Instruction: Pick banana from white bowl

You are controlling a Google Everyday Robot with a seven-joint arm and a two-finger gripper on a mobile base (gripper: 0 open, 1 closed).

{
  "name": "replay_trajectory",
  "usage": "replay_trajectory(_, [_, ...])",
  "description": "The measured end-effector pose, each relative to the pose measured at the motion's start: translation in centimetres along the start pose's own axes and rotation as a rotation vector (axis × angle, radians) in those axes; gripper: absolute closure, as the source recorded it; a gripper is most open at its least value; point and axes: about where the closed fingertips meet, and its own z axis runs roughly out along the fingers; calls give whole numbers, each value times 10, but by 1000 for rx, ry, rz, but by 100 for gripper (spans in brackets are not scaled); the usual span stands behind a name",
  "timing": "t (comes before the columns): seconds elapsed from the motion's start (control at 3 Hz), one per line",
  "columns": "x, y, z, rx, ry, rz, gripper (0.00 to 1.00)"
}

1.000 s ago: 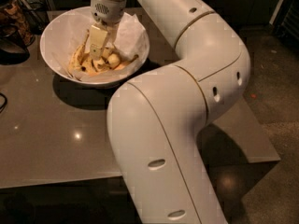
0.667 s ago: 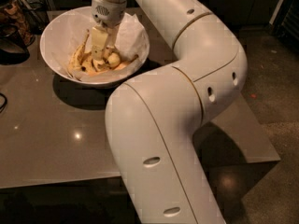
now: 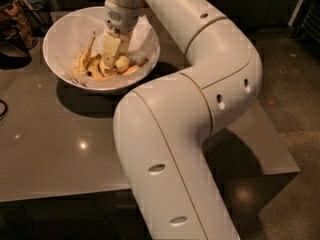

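- Clearly, the tool [image 3: 113,49] sits low inside the white bowl [image 3: 65,29]; open or closed cannot be told.
- The banana [image 3: 82,64] lies just beside it, camera-left, long axis pointing roughly toward the camera.

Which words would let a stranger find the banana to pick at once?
On the grey table stands a wide white bowl lined with paper; the robot's hand reaches down into its middle. Left of the hand in the picture lies the banana: the longest one, brown-freckled, its thin dark stem pointing up toward the rim.
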Motion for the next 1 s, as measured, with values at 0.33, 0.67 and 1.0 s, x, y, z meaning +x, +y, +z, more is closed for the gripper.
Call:
replay_trajectory(0.33, [4,-5,6,-7,7,16,39])
replay_trajectory(0.67, [4,-5,6,-7,7,16,58])
replay_trajectory(1.0, [4,-5,6,-7,7,16,81])
